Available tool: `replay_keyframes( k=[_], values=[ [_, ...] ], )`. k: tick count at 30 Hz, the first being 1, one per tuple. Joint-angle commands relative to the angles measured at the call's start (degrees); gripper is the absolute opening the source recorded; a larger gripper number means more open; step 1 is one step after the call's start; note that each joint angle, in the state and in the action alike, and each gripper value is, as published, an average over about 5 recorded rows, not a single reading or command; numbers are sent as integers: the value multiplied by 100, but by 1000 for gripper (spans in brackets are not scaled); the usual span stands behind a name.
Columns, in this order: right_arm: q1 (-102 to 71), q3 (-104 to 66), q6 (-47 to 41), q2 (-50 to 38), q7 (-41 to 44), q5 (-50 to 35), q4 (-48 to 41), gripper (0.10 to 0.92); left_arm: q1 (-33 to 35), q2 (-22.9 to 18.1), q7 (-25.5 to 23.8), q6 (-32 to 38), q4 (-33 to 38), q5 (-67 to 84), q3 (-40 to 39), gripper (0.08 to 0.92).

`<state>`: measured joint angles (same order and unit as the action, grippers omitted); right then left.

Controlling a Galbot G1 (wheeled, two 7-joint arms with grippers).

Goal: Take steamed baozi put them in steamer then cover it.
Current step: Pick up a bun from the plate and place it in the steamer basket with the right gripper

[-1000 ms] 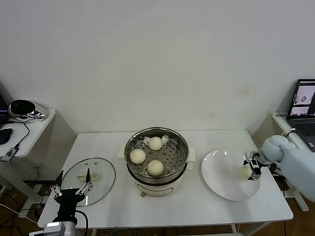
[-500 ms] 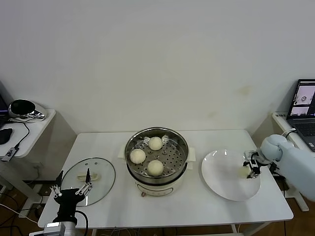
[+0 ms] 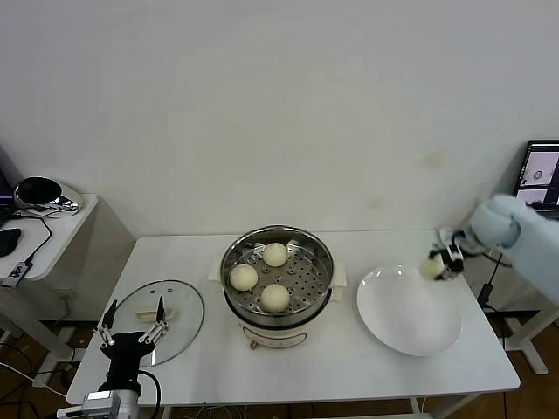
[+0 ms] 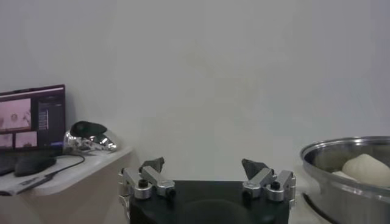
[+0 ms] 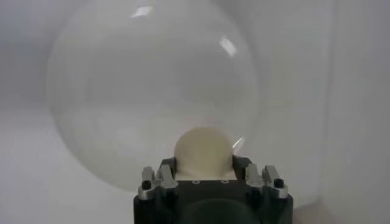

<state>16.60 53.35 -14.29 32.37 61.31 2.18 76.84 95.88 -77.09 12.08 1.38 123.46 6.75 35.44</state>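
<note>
The right pincer (image 3: 439,264) is closed on one steamed baozi (image 3: 431,267) and holds it in the air above the far right edge of the white plate (image 3: 407,316), clear of the plate surface. In the right wrist view, this bun (image 5: 203,152) sits between the pincer's two fingers with the plate (image 5: 109,91) below it.

The steamer (image 3: 278,281) stands at the centre of the worktop (image 3: 349,371). Three baozi lie on its perforated tray: one toward the back (image 3: 275,254), one at the left (image 3: 243,277) and one at the front (image 3: 275,298). They lie apart from one another.

The cover (image 3: 158,309) lies flat on the worktop to the left of the steamer, handle up, apart from the pot.

The left pincer (image 3: 131,335) is parked at the near left edge of the worktop, just in front of the cover, with its fingers spread wide and nothing between them. In the left wrist view, the left pincer (image 4: 207,173) shows the same wide gap, and the steamer rim (image 4: 347,164) appears to one side.
</note>
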Motion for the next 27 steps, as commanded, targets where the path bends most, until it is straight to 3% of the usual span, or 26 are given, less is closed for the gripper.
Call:
replay_keyframes(
  k=[1, 13, 20, 27],
  values=[
    [2709, 2108, -1036, 780, -412, -2138, 941, 591, -14, 8, -2, -5, -5, -3, -25, 823],
    [2403, 2189, -2238, 2539, -1314, -3536, 773, 594, 3, -72, 3, 48, 29, -123, 12, 823],
    [1797, 2121, -2560, 3366, -1612, -3601, 416, 594, 68, -126, 9, 112, 69, -217, 57, 823],
    [1385, 2165, -2597, 3520, -1510, -3138, 276, 594, 104, -129, 10, 120, 117, -170, 134, 823]
  ],
)
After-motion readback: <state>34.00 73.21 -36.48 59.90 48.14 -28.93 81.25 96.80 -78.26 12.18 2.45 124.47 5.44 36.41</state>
